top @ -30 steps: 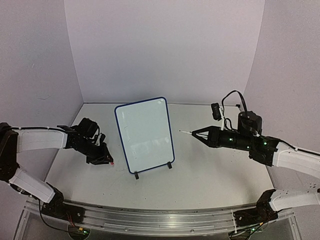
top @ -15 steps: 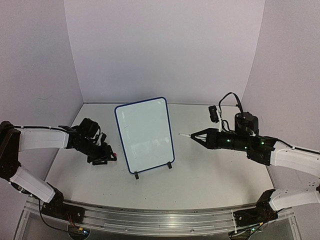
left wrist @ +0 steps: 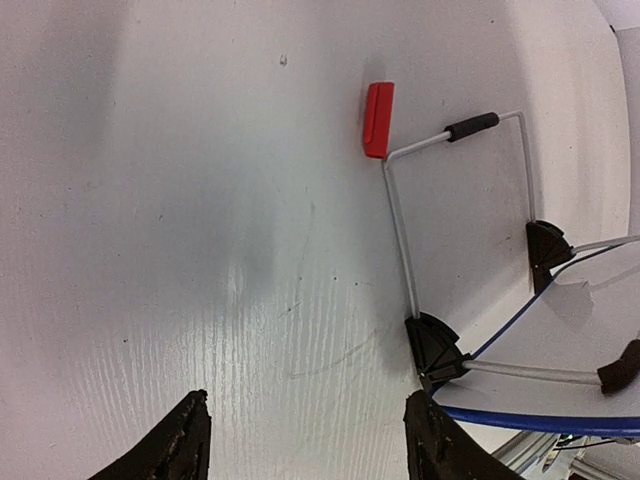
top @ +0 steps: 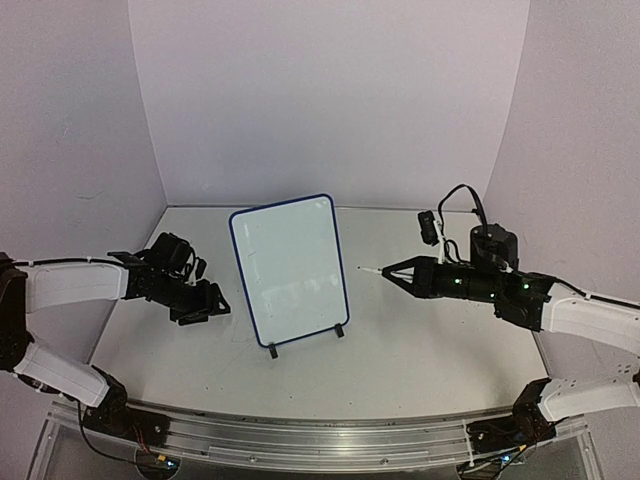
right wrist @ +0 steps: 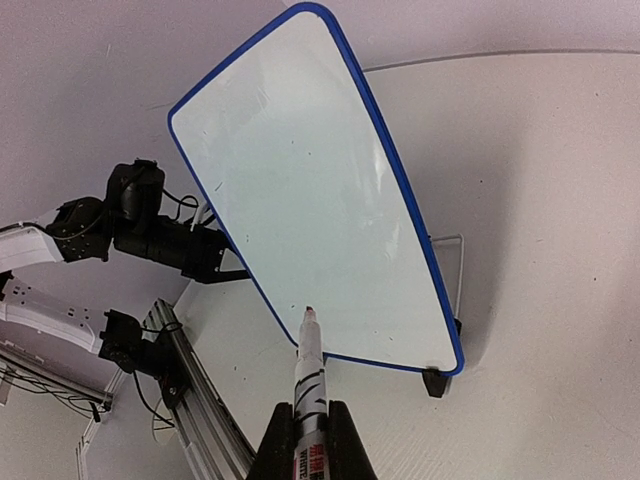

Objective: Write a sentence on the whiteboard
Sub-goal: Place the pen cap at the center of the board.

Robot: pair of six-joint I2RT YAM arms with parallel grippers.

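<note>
Stretching toward the whiteboard [top: 290, 265], the right arm [top: 500, 286] clamps a marker [right wrist: 308, 385].

The white table [top: 400, 350] carries the standing whiteboard [top: 290, 265] and a red cap [left wrist: 378, 120].

Small rectangular whiteboard [top: 290, 270] with rounded corners and thin dark-blue frame, glossy white face, standing in portrait on two small black feet [top: 273, 351] near the middle of the table [top: 420, 340], tilted back on a wire stand [left wrist: 399, 230]
</note>
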